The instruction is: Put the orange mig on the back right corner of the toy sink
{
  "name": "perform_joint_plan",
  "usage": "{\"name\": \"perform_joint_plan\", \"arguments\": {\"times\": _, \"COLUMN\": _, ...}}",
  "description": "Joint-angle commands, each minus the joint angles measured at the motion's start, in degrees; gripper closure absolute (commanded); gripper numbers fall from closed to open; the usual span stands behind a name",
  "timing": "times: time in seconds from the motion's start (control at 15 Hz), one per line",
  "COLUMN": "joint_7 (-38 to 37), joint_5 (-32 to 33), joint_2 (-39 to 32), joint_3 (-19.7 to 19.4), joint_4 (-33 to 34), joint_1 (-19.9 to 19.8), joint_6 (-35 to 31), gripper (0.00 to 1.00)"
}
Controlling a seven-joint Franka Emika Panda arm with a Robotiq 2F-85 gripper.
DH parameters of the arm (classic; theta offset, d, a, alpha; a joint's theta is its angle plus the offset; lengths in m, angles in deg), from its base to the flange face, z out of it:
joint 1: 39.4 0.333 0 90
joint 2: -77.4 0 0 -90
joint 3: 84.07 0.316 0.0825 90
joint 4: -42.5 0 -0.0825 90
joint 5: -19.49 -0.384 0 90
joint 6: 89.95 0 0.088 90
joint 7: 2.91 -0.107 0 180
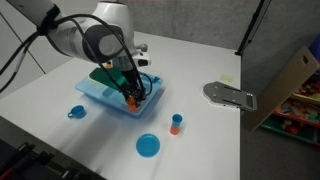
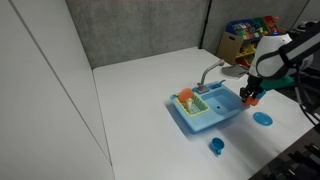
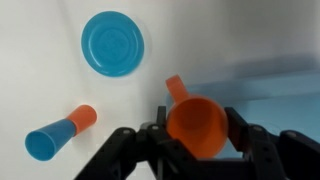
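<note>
My gripper (image 3: 197, 128) is shut on the orange mug (image 3: 196, 126), whose handle points up-left in the wrist view. In both exterior views the mug (image 1: 130, 99) (image 2: 250, 97) hangs at a corner of the light blue toy sink (image 1: 95, 97) (image 2: 205, 118), just above its rim. The gripper (image 1: 130, 93) (image 2: 251, 91) points down over that corner. The sink's edge shows as a pale blue band at the right of the wrist view (image 3: 290, 85).
A blue plate (image 1: 148, 146) (image 2: 263, 118) (image 3: 118, 43) lies on the white table near the sink. A blue-and-orange cup (image 1: 176, 124) (image 3: 60, 133) is close by, and a blue mug (image 1: 77, 112) (image 2: 216, 146). A flat grey metal piece (image 1: 230, 96) lies apart. A green rack (image 2: 190, 101) with an orange item sits in the sink.
</note>
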Motion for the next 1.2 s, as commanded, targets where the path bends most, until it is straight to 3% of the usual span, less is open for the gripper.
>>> {"name": "perform_joint_plan", "arguments": {"times": 0.0, "joint_7": 0.71, "joint_5": -0.75, "joint_2": -0.9, "joint_3": 0.9, "joint_4": 1.89, "joint_1": -1.1, "joint_6": 1.19, "gripper": 0.66}}
{"name": "perform_joint_plan", "arguments": {"times": 1.13, "joint_7": 1.24, "joint_5": -1.14, "joint_2": -1.19, "joint_3": 1.25, "joint_4": 2.12, "joint_1": -1.83, "joint_6": 1.02, "gripper": 0.66}}
